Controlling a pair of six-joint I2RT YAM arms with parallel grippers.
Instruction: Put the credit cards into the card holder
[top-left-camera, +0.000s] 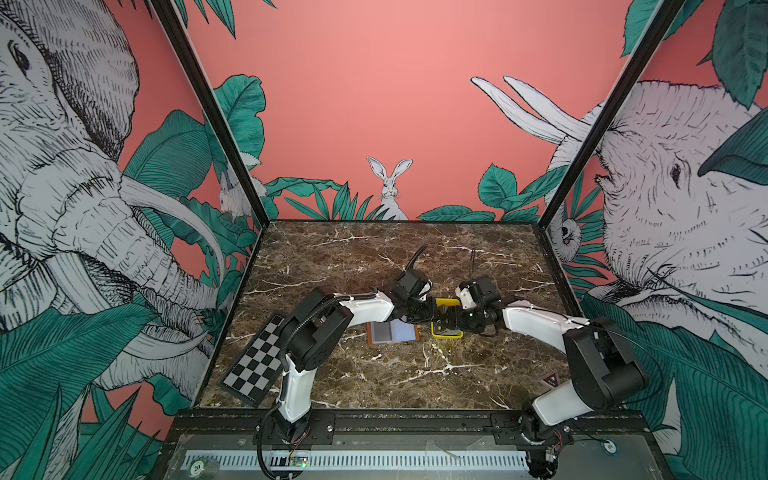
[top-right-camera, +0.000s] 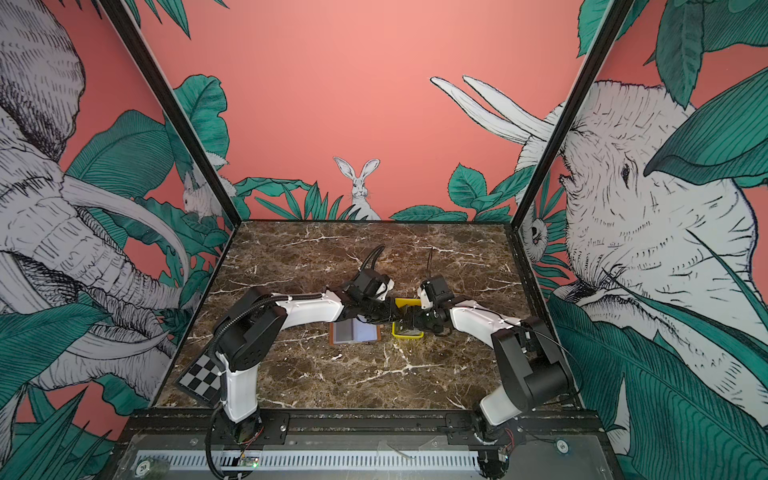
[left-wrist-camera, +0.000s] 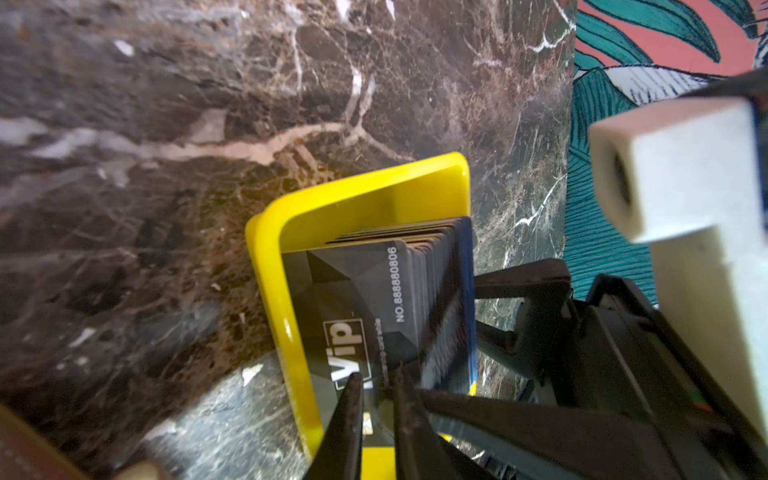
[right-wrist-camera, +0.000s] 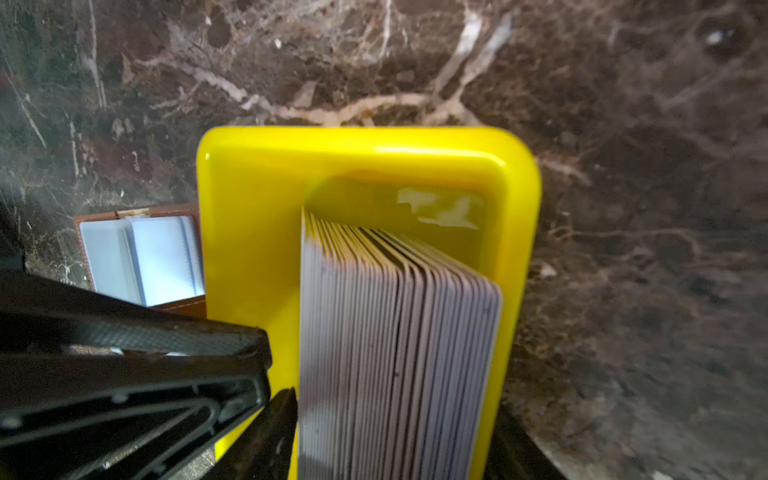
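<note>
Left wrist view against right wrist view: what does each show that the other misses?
Left wrist only: the front card with its printed Vip face. Right wrist only: the open card holder beside the yellow tray, sleeves showing. Both: the credit cards standing on edge in that tray, on the marble table.

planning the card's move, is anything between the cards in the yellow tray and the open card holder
Only the yellow tray's wall: the credit cards stand on edge inside it, and the card holder lies open just outside that wall. A card would likely have to rise over it. Otherwise only the left gripper is there.
</note>
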